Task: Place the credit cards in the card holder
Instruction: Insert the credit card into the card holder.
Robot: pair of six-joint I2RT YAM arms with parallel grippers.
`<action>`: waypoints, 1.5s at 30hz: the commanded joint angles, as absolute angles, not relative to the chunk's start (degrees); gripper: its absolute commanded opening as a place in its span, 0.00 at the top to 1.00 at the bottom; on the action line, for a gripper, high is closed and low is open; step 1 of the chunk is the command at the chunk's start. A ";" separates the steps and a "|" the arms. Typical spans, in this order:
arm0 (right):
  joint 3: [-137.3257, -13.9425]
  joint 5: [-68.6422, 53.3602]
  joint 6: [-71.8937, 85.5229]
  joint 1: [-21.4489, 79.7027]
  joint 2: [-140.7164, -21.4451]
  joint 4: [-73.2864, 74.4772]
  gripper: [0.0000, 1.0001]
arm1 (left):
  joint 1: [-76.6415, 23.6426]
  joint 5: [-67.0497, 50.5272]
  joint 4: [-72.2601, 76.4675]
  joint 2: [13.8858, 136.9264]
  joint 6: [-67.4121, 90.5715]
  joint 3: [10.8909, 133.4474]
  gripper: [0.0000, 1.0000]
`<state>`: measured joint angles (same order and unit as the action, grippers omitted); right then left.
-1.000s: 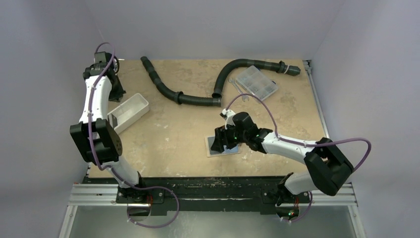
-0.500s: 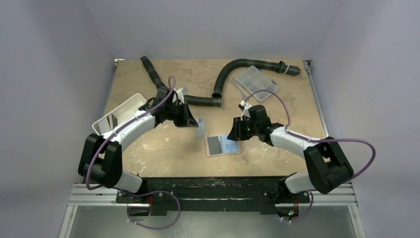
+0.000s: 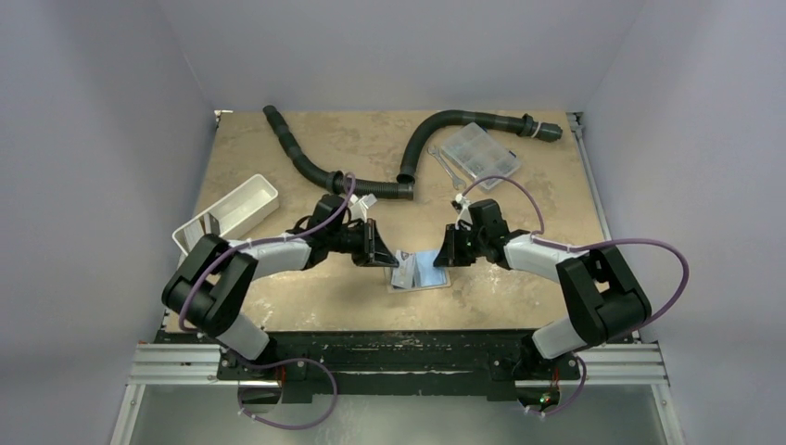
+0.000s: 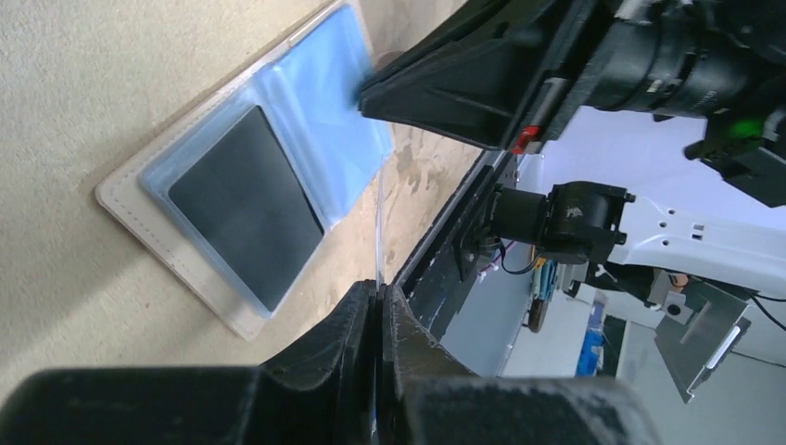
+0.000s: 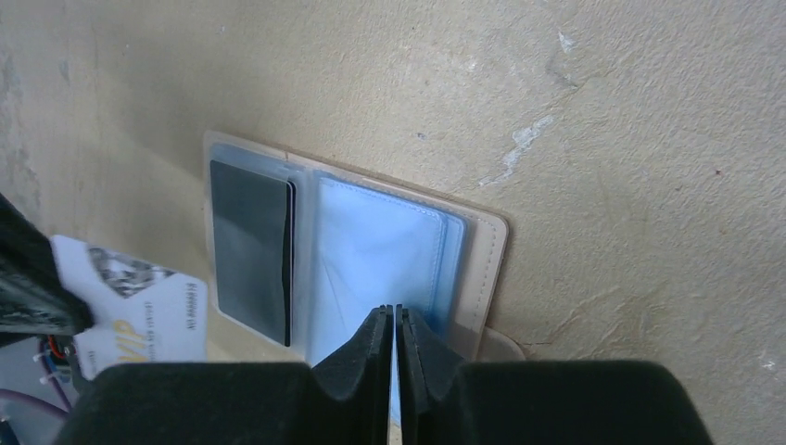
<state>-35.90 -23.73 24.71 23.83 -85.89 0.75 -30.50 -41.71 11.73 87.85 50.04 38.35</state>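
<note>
Seen from above, an open tan card holder (image 3: 419, 274) lies flat on the desk (image 3: 324, 301) between two robot arms that reach in low from either side. The left claw (image 3: 384, 256), clamped shut on a pale printed card (image 5: 139, 315), hovers at the holder's left edge, with the card on edge and pointing toward the pockets. A dark card (image 5: 248, 246) fills the left pocket. The right claw (image 3: 444, 252) has its fingers almost together, apparently pinching the pale blue right-hand sleeve. The held card probably has to travel rightward into that sleeve.
</note>
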 commanded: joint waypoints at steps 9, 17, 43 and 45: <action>-37.46 -19.60 25.14 22.56 -88.23 2.68 0.88 | -30.37 -47.82 22.85 99.84 51.01 39.40 1.00; -37.19 -19.60 24.96 22.49 -87.90 2.64 0.88 | -30.62 -49.66 28.98 105.48 55.74 39.17 1.00; -36.86 -20.99 24.46 22.57 -87.62 2.20 0.88 | -35.23 -34.24 41.76 107.99 68.02 36.34 1.00; -36.86 -21.09 24.36 22.48 -87.54 2.20 0.88 | -35.65 -32.81 43.53 108.21 69.19 35.20 1.00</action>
<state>-36.77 -23.59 25.87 23.07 -87.15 0.84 -34.37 -37.76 36.64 108.01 65.47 37.39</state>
